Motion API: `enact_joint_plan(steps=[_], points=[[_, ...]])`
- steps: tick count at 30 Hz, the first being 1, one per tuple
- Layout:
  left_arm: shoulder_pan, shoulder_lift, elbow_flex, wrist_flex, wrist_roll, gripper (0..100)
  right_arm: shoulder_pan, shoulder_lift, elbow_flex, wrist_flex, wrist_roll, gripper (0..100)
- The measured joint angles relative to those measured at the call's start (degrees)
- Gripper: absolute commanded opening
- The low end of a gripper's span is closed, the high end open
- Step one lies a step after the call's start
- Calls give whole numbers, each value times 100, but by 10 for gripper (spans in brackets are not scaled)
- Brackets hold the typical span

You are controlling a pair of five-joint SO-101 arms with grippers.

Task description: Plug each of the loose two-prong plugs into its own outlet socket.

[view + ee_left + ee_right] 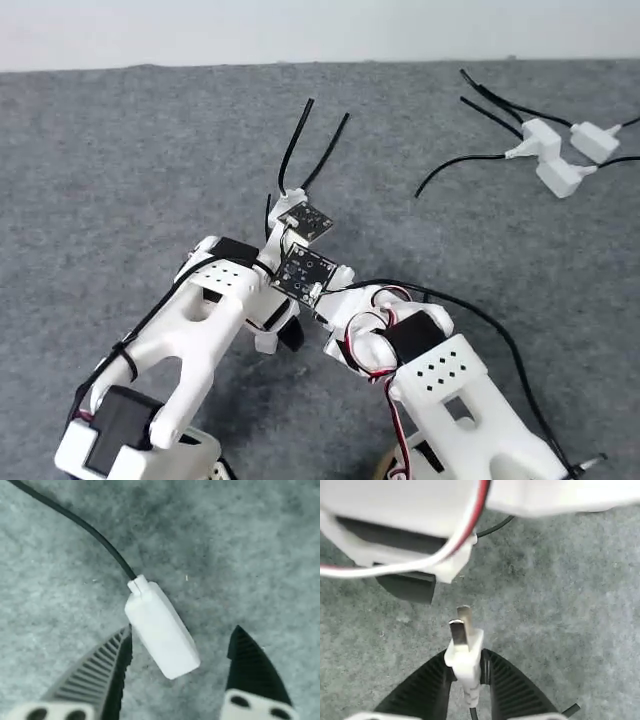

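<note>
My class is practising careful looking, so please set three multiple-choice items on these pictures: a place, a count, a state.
1. Where does the white block lie? A) on the grey carpet between the left gripper's fingers B) in a drawer C) atop an arm
2. How many prongs has the plug? A) one B) two C) four
3. The right gripper is: A) wide open B) shut on the plug C) holding a cup
1A, the left wrist view shows it lying there; 2B, two metal blades stick out; 3B, both fingers press the plug's body.
</note>
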Motion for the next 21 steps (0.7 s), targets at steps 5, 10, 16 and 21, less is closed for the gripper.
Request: enact_joint_plan(steps=[5, 10, 16, 21], points=[[-185, 0, -9, 0, 0, 295, -35, 53, 26, 26, 44, 8], [-826, 0, -9, -26, -167, 295, -26, 123, 70, 35, 53, 8], [-1275, 0, 554, -281, -484, 295, -9, 123, 70, 35, 44, 8], [-1319, 0, 809, -703, -510, 295, -18, 123, 70, 35, 44, 8]])
